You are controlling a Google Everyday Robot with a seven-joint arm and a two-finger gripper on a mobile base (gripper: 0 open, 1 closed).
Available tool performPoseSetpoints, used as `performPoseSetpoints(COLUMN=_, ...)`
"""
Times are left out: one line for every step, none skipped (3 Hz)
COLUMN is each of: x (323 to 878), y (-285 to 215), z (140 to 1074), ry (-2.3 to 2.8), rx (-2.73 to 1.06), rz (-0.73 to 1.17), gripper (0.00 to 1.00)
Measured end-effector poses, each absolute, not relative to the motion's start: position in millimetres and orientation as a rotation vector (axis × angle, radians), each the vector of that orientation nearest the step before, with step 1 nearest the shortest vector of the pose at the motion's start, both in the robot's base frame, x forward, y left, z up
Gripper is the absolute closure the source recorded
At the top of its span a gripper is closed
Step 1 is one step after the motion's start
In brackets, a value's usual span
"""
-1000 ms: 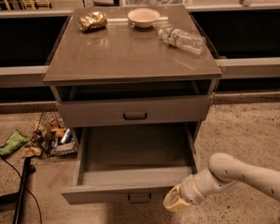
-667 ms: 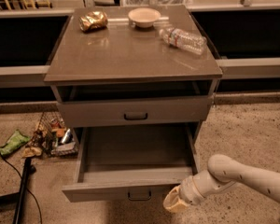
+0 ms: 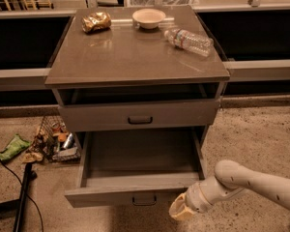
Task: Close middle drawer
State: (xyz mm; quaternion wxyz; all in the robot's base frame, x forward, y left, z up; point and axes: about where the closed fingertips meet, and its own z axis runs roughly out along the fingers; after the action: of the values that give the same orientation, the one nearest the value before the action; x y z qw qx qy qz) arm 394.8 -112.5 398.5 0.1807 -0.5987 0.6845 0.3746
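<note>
The middle drawer (image 3: 135, 190) is grey and stands pulled far out of the cabinet, its inside bare. Its flat front faces me, with a small dark pull handle (image 3: 144, 200) low in the view. My gripper (image 3: 181, 210) is a cream-coloured end on a white arm that reaches in from the right. It sits low, by the drawer front's right part, close to it or touching it; I cannot tell which. The drawer above (image 3: 139, 115) has the same handle and is pushed in.
On the cabinet top (image 3: 130, 57) are a crumpled gold bag (image 3: 95, 21), a white bowl (image 3: 149, 18) and a plastic bottle lying on its side (image 3: 189, 40). A wire basket of snacks (image 3: 55, 141) and a green packet (image 3: 13, 146) lie on the floor at left. A dark pole (image 3: 23, 197) stands at lower left.
</note>
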Motion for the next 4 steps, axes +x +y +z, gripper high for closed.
performPoseSetpoints(x=394.8, y=-112.5, z=398.5, ry=1.934, rx=-1.691, rz=1.058, gripper=0.29)
performPoseSetpoints(x=394.8, y=-112.5, z=398.5, ry=1.934, rx=-1.691, rz=1.058, gripper=0.06)
performPoseSetpoints(x=394.8, y=-112.5, z=398.5, ry=1.934, rx=-1.691, rz=1.058, gripper=0.0)
performPoseSetpoints(x=394.9, y=-112.4, z=398.6, ry=1.933, rx=-1.692, rz=1.058, gripper=0.0)
